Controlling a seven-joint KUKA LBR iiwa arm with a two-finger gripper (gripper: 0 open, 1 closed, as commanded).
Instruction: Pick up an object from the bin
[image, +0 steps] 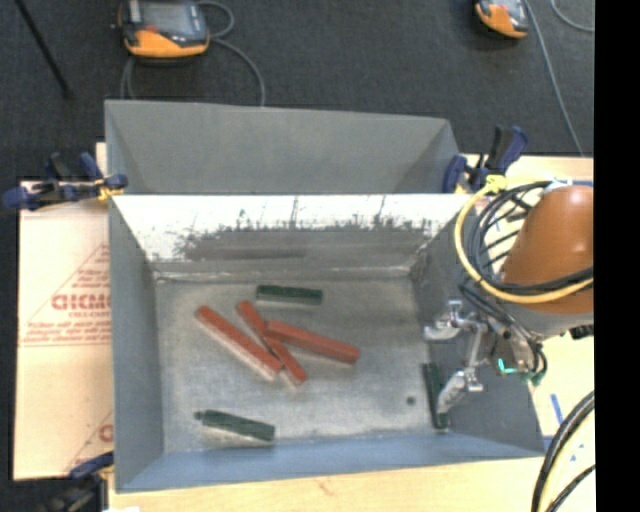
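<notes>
Hanging claw (447, 357) nr green stick (434, 392), rt.

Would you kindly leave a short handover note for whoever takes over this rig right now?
Gripper: open, at the bin's right wall, nothing between its fingers.
Things: a dark green stick right beside it; three red sticks heaped mid-bin; two more green sticks, one at the back, one front left.
Done: nothing picked yet.
Left: close on one thing, likely the near green stick, and lift it.
</notes>
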